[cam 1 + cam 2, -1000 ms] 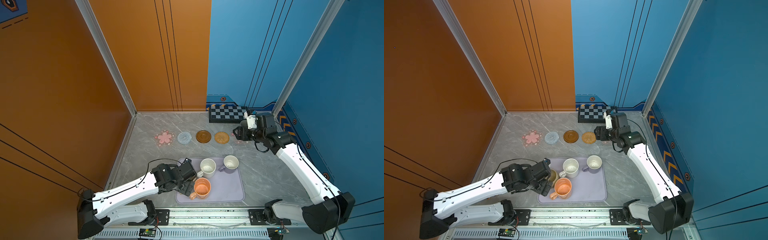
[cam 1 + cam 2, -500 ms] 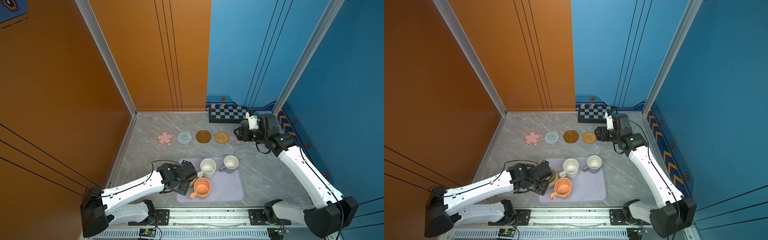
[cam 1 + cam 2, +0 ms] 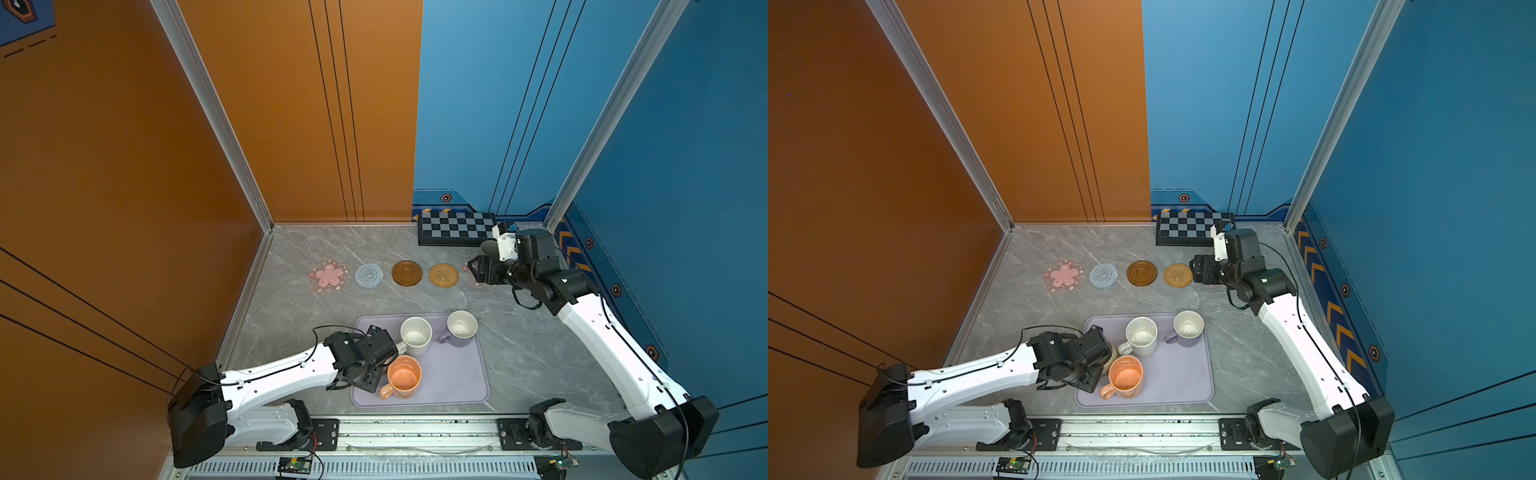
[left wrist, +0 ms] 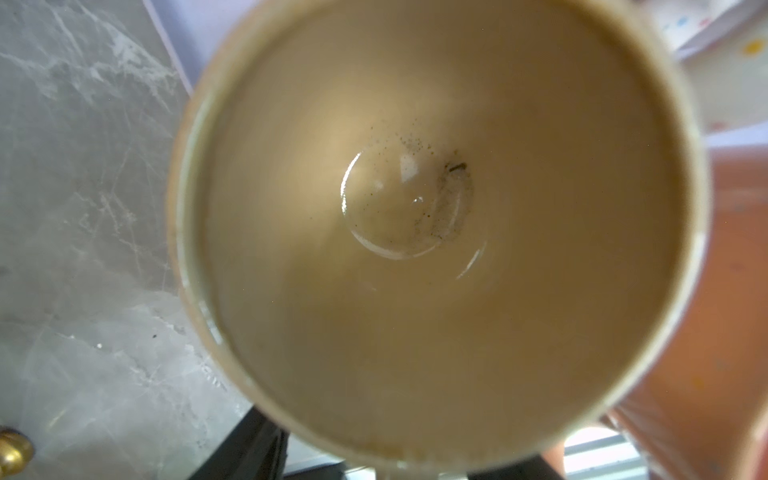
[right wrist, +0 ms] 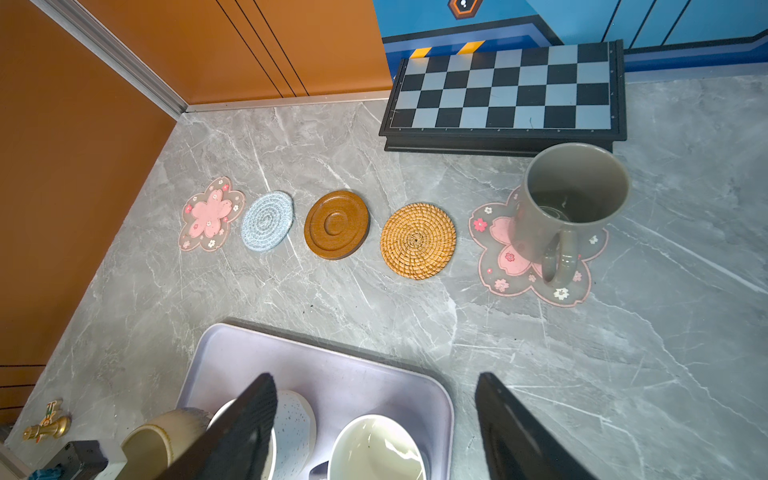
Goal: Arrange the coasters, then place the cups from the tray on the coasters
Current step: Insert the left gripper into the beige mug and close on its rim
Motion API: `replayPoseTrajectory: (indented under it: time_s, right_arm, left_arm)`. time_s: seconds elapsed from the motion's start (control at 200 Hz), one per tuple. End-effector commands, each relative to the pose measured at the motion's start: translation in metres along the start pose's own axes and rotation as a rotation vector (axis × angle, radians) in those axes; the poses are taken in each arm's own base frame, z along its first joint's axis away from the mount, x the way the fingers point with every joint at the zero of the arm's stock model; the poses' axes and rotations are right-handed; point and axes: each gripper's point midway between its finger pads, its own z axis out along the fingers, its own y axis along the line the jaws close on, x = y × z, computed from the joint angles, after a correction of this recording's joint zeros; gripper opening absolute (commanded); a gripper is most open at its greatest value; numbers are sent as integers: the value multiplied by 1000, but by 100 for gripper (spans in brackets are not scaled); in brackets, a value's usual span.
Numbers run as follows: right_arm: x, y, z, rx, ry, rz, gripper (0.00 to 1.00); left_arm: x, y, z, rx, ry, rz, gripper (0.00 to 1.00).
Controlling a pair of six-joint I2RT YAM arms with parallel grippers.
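Note:
Four coasters lie in a row: pink flower (image 3: 328,276), blue-grey crocheted (image 3: 368,275), brown wooden (image 3: 407,273), rattan (image 3: 443,275). A second pink flower coaster (image 5: 505,243) carries the grey cup (image 5: 573,195), upright. My right gripper (image 5: 376,415) hovers open just in front of that cup, empty. On the lavender tray (image 3: 457,386) stand the speckled white cup (image 3: 415,334), the lavender cup (image 3: 459,328) and the orange cup (image 3: 403,376). My left gripper (image 3: 380,359) sits over the beige cup (image 4: 436,228) at the tray's left edge. That cup hides most of its fingers (image 4: 257,449).
A black-and-grey checkerboard (image 3: 455,228) lies against the back wall behind the right gripper. A small gold figure (image 5: 45,426) stands on the table left of the tray. Orange and blue walls close in the table on three sides.
The left gripper's jaws have drawn in around the beige cup and its arm has shifted slightly. The right arm has hardly moved.

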Motion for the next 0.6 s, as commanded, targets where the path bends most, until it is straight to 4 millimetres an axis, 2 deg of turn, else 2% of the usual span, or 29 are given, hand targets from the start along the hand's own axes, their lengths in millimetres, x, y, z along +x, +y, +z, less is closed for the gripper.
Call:
replayPoseTrajectory:
  time_s: [0.0,0.105,0.15,0.195,0.486,0.596]
  right_arm:
    - [7,-5,-6,14,9,15,78]
    - [8,-6,-6,18,9,17,78]
    - [8,-6,-7,19,7,16,78]
    - [8,-6,-7,19,7,17,78]
    - [5,-5,-8,15,2,20,78]
    - [6,-6,-9,14,4,21,78]
  left_arm:
    - [3,-6,6,28,-1,-5,58]
    - [7,-8,11,35,11,1,50]
    - [7,-9,13,37,14,1,38]
    - [7,-10,13,43,11,0,30]
    - [7,-8,13,41,-3,-4,8]
    - [6,-6,12,39,-15,-8,3]
